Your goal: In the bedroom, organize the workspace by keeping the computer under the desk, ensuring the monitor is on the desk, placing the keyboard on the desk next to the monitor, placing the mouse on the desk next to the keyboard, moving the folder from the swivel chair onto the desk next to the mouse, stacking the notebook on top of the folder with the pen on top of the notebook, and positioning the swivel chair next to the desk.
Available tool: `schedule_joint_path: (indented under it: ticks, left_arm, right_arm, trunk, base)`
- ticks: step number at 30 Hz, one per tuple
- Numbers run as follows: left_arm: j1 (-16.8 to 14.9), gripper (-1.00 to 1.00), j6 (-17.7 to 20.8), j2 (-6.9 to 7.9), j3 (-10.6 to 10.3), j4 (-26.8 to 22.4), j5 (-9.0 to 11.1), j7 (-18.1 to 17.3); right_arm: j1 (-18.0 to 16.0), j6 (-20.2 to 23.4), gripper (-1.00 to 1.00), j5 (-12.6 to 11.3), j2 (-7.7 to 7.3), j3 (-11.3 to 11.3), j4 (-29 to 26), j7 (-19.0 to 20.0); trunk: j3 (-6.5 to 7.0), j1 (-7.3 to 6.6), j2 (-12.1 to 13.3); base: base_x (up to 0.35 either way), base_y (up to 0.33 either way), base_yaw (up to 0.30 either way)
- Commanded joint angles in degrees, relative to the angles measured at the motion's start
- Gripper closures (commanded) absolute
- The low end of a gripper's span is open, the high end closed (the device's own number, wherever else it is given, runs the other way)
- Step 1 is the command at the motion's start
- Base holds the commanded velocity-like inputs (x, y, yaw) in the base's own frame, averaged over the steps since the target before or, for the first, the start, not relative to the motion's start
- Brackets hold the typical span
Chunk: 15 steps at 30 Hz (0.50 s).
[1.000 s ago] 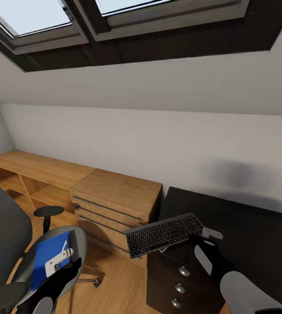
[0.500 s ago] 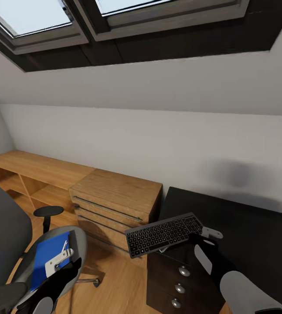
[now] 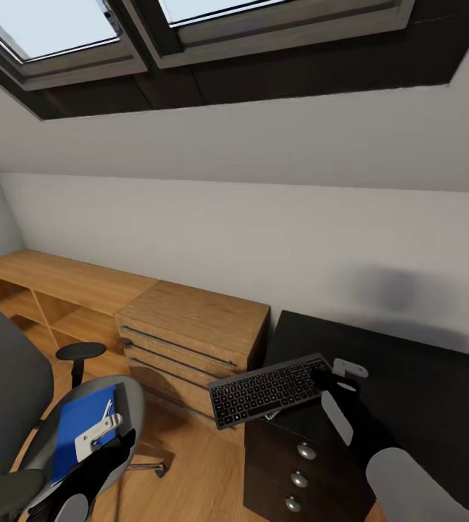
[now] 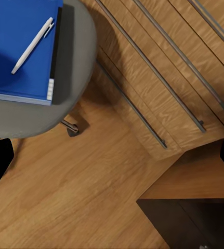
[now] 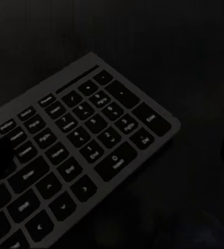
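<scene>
Half the keyboard (image 3: 273, 389) overhanging the desk (image 3: 393, 377) edge, wooden chest (image 3: 191, 330) beside

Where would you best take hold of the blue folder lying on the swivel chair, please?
Grip the blue folder at the long white-paged edge nearest the seat's rim, coming in low from the side. It lies flat on the swivel chair, so only its thin edges offer purchase, and the pen lying loose on top would likely roll if tilted.

The swivel chair (image 3: 17, 420) is cut by the left and bottom edges of the head view. The notebook (image 4: 56, 49) shows only as a thin dark strip beside the folder (image 4: 18, 46) — its top runs out of the frame. The keyboard (image 5: 75, 155) is cut off at lower left.
</scene>
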Motion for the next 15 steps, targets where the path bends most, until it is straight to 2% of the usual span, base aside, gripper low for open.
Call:
schedule_joint_path:
  ticks: [1,3,7,9,15]
  left_arm:
    - [0.0,-1.00,0.0,0.05,-0.1,-0.1,0.5,0.5]
    - [0.0,-1.00,0.0,0.05,-0.1,-0.1,0.5,0.5]
    - [0.0,-1.00,0.0,0.05,-0.1,-0.1,0.4,0.5]
    - [0.0,-1.00,0.0,0.00,-0.1,-0.1,0.4,0.5]
    - [0.0,-1.00,0.0,-0.03,-0.1,-0.1,0.5,0.5]
  right_arm:
    - [0.6,1.0,-1.00,-0.4,-0.09,0.4,-1.6,-1.0]
    - [4.2,3.8,-1.00,-0.5,-0.01,0.5,-8.6,-3.4]
    - [6.2,6.1,-1.00,-0.5,0.16,0.5,-13.4,-5.0]
    - [8.3,8.9,-1.00,-0.7,0.37,0.7,-17.9,-7.2]
    - [10.3,9.8,-1.00,-0.8,0.56,0.8,-22.0,-8.9]
  trunk:
    - [-0.06,0.01,0.0]
    - [-0.06,0.01,0.0]
    - [-0.06,0.01,0.0]
    - [-0.06,0.01,0.0]
    - [-0.06,0.01,0.0]
  base:
    - [0.000,0.000,0.000]
    - [0.000,0.000,0.000]
    - [0.000,0.000,0.000]
    - [0.000,0.000,0.000]
    - [0.000,0.000,0.000]
